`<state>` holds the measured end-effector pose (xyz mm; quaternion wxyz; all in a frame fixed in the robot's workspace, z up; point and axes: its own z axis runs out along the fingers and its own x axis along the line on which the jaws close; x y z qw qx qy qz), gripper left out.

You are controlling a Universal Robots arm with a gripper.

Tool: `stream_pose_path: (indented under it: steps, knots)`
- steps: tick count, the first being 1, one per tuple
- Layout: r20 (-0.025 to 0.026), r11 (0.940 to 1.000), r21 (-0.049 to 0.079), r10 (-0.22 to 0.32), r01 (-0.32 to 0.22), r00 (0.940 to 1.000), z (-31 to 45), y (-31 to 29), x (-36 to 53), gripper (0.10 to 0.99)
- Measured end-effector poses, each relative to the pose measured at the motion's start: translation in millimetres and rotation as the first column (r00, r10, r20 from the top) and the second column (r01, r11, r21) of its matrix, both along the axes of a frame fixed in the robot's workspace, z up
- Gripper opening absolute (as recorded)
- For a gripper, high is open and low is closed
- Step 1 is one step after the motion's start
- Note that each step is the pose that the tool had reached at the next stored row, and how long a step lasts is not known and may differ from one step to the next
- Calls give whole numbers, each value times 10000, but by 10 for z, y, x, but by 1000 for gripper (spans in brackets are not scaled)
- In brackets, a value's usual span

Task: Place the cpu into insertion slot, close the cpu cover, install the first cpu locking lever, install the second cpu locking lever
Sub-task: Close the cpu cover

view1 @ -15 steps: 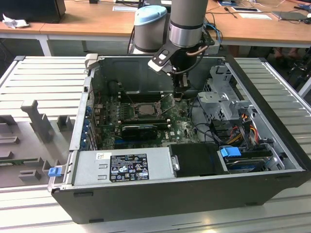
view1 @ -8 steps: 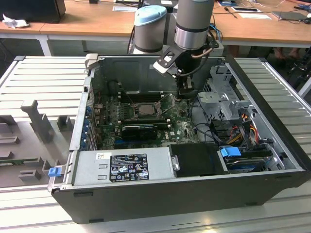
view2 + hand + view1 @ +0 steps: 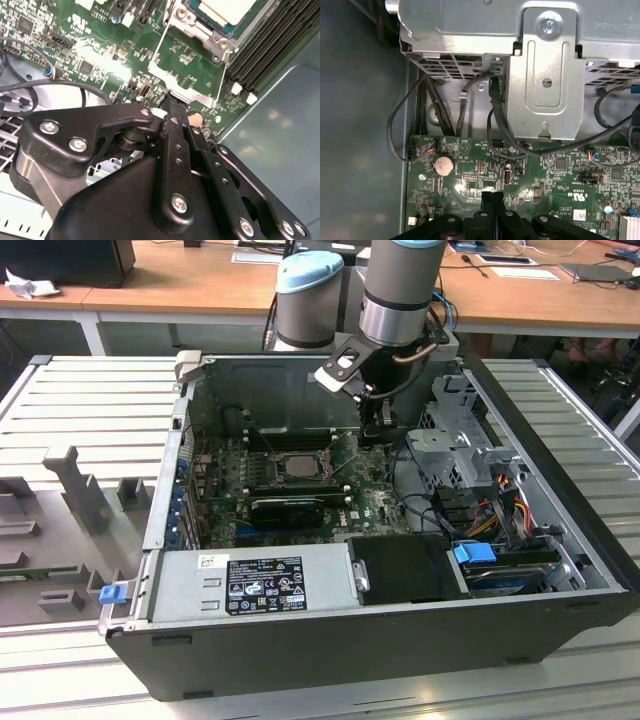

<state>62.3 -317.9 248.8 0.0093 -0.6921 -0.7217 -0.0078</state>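
The cpu (image 3: 227,7) shows its silver top inside the insertion slot (image 3: 272,464) on the green motherboard (image 3: 370,502). The dull metal cpu cover (image 3: 199,29) is swung open beside the socket. Two thin wire levers (image 3: 159,42) run out from the socket's sides. My gripper (image 3: 172,99) is shut, its black fingers (image 3: 490,200) pressed together with nothing seen between them. Its tip hovers just over the board a short way from the socket, towards the exterior view's right (image 3: 384,440). One lever's end (image 3: 218,106) lies close beside the fingertips.
A metal drive cage (image 3: 545,75) with black cables (image 3: 492,120) stands close to the gripper's right in the exterior view. A coin battery (image 3: 444,165) sits on the board nearby. Black memory slots (image 3: 270,40) flank the socket. A power supply (image 3: 250,585) fills the case's front.
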Motion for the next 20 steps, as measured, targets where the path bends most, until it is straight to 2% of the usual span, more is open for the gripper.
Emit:
stream_pose_path:
  steps: [6, 20]
  knots:
    - [-13, 10000, 7, -1, 1, 10000, 0, -1, -82, 106]
    - [-13, 10000, 16, 0, 0, 10000, 0, -1, -166, 106]
